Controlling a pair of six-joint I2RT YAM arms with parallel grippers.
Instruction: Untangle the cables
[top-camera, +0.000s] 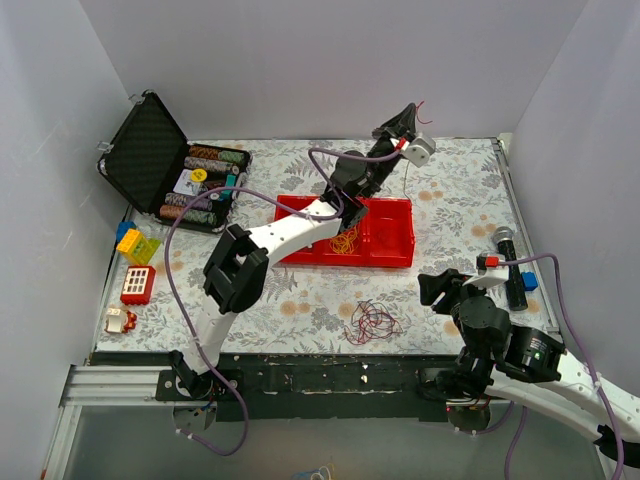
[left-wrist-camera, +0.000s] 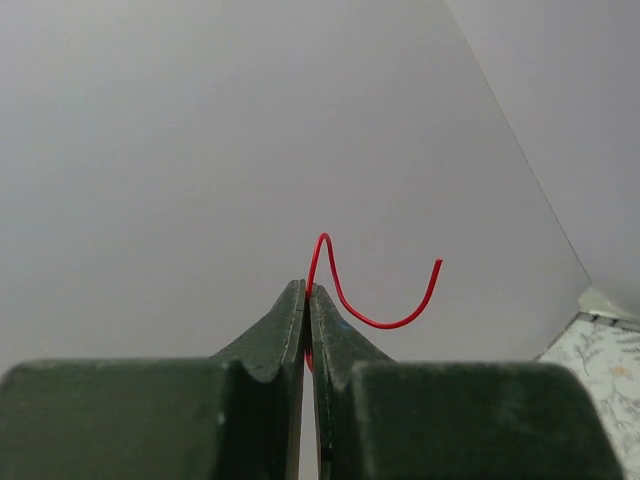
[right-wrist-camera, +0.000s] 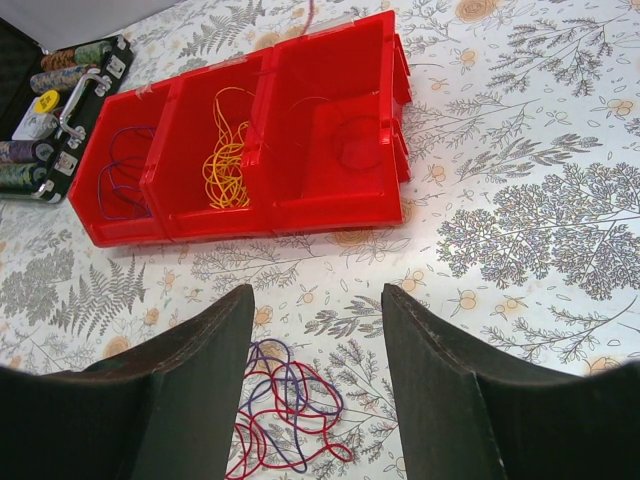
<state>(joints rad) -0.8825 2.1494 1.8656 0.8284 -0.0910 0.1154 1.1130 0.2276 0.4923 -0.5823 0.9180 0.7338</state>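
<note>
Partly done: yellow strands (right-wrist-camera: 225, 160) and purple strands (right-wrist-camera: 120, 175) lie sorted in the red tray (right-wrist-camera: 390, 60) at frame centre. Raised at upper centre, the left claw (left-wrist-camera: 306, 290) clenches one red strand (left-wrist-camera: 375, 318). A red-purple tangle (right-wrist-camera: 285, 410) remains on the tabletop (right-wrist-camera: 520, 150) near the released right claw (right-wrist-camera: 315, 300)

Left wrist cam: the red wire (left-wrist-camera: 372, 318) just vanishes down between the squeezed-shut fingers (left-wrist-camera: 268, 345) of the left pincer (left-wrist-camera: 307, 292), rest in view above them. Right wrist cam: the red-and-purple tangle (right-wrist-camera: 285, 400) by the counter's (right-wrist-camera: 520, 130) near edge gets cut off at the bottom, and it's partly behind a finger (right-wrist-camera: 170, 395) of the right pincer (right-wrist-camera: 316, 300). Overhead, the left arm (top-camera: 290, 230) covers the red tray's (top-camera: 390, 245) left end.
</note>
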